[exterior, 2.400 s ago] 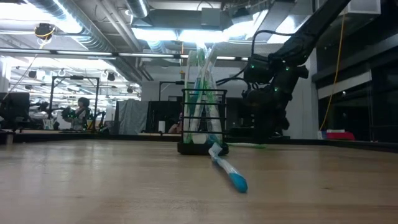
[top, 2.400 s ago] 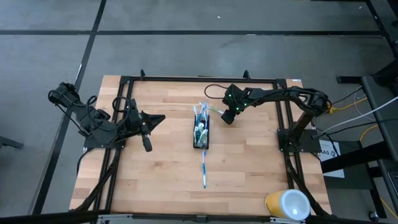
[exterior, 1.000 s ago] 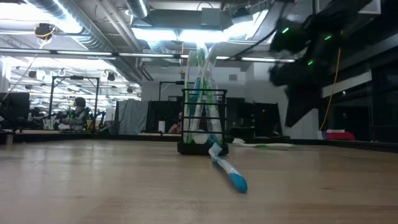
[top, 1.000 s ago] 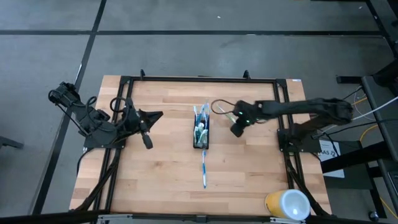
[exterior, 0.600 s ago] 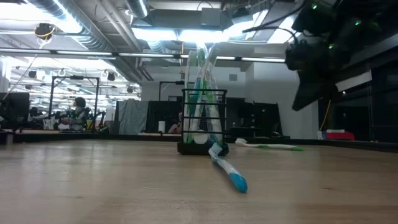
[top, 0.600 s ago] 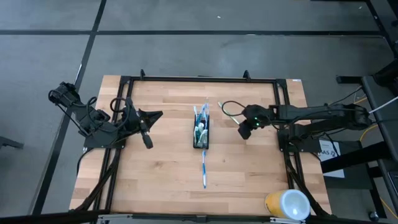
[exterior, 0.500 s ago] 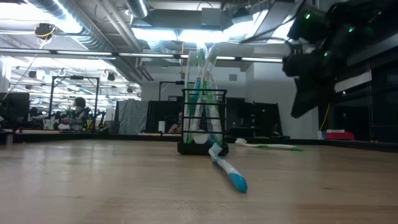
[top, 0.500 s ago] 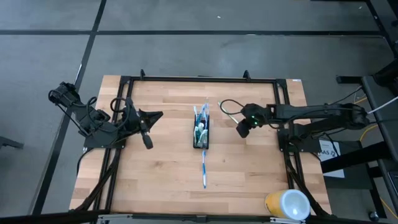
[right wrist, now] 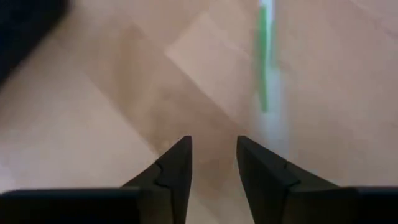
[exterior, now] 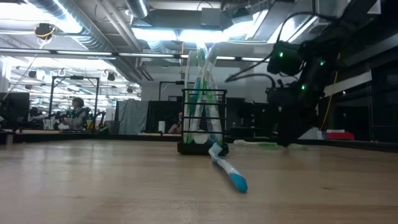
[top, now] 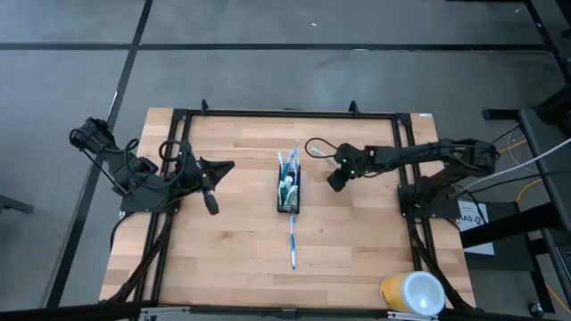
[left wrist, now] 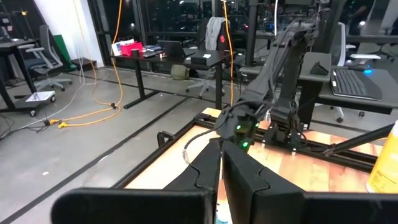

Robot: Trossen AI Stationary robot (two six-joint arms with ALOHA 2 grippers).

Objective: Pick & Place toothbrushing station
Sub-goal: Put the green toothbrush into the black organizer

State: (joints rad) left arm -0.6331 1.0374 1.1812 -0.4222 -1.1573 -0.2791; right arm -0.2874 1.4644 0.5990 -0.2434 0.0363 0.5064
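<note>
Right now we see the toothbrushing station (top: 287, 191) standing in the middle of the wooden surface (top: 232, 250). It is a small black mesh holder with toothbrushes sticking up out of it. A blue-white toothbrush (top: 293, 241) lies flat on the surface, its one end touching the holder. A green-white toothbrush (right wrist: 265, 56) lies flat too, on the right side of the holder.

The right end effector (top: 335, 179) hangs low just beside the holder, near the green-white toothbrush. Its fingers (right wrist: 177, 167) are a little apart and hold nothing.

The left end effector (top: 212, 207) waits on the left side, well apart from the holder. Its fingers (left wrist: 199, 174) are pressed together.

A yellow-and-white cup (top: 412, 293) lies at the surface's corner.
</note>
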